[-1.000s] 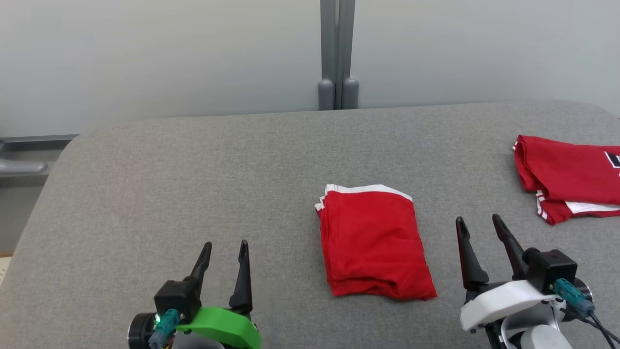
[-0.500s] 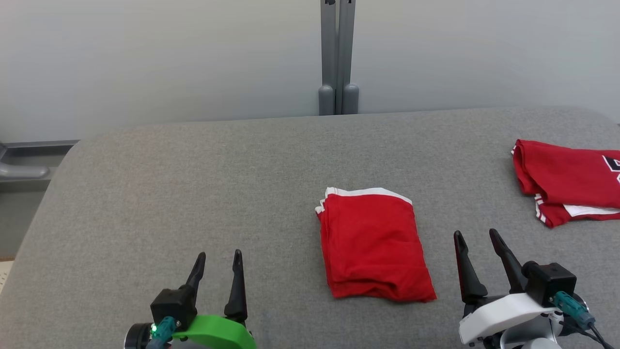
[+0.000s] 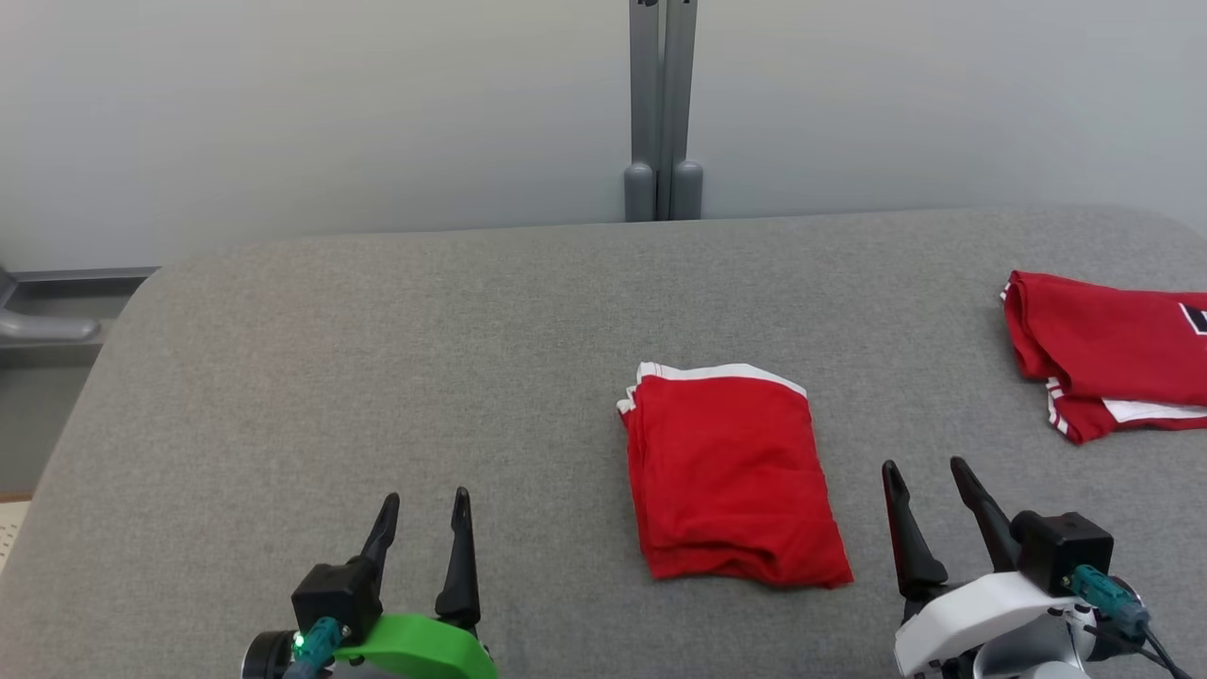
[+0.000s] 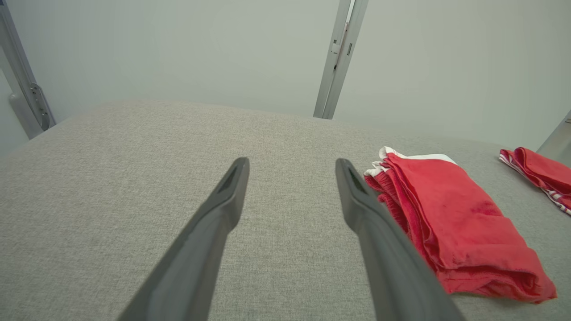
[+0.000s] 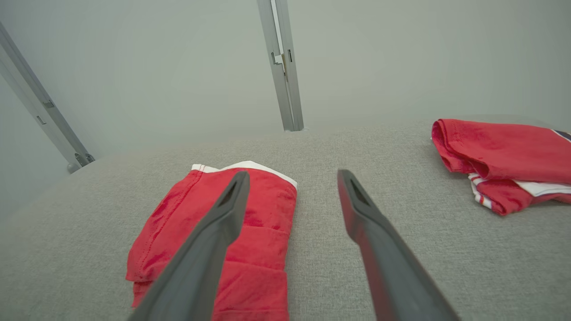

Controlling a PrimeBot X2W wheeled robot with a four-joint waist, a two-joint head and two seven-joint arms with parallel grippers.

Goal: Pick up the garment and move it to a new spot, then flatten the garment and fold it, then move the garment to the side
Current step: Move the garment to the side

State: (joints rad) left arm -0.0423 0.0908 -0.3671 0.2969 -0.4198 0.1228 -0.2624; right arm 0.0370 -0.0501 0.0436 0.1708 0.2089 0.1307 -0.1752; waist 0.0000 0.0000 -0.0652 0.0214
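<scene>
At near left, our left gripper [image 3: 425,498] has its fingers spread wide, holding nothing. The folded garment [image 3: 731,471] lies mid-table on the grey surface [image 3: 377,358]. Just right of it our right gripper [image 3: 924,467] gapes empty. A second red garment [image 3: 1103,349] lies far right.

far red garment [image 3: 1103,339] cut by right edge, left gripper [image 3: 426,496] base cropped
</scene>
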